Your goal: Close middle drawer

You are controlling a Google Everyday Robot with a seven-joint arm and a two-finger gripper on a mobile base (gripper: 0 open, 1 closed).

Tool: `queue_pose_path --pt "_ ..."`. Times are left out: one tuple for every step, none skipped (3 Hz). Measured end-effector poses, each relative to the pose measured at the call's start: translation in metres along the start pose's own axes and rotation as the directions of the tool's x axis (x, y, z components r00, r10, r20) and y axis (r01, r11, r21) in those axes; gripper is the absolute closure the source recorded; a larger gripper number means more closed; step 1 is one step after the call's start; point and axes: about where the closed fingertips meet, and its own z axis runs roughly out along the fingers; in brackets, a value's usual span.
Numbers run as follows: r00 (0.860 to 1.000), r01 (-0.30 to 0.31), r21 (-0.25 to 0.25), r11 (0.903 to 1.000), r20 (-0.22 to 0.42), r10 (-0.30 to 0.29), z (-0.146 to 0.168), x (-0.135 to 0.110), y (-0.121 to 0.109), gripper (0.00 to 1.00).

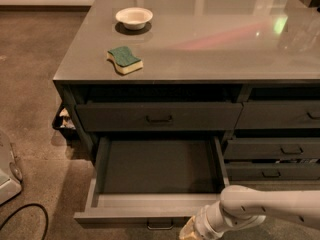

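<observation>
I am in what looks like a kitchen, though I see only one corner of it. I stand at an island (215,39) with a glossy grey top, and on it sit a white bowl (134,17) and a green-and-yellow sponge (124,60), the sort used for washing up. Under the top run banks of dark drawers (272,148) with small bar handles (159,119); the lower left drawer (155,169) stands open. The floor (30,84) is hard, brown and speckled. My gripper (187,232) hangs at the bottom edge, just before that drawer's front.
</observation>
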Motion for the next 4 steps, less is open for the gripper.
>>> queue_pose_path --pt "1.000 -0.009 0.033 0.9994 -0.022 0.010 -0.002 -0.002 -0.022 0.82" --pt "1.000 -0.009 0.034 0.9994 -0.022 0.010 -0.002 -0.002 -0.022 0.58" --pt "1.000 -0.005 0.074 0.9972 -0.012 0.006 -0.010 -0.018 -0.056 0.35" --pt "1.000 -0.005 0.079 0.9969 -0.009 0.005 -0.011 -0.020 -0.057 0.12"
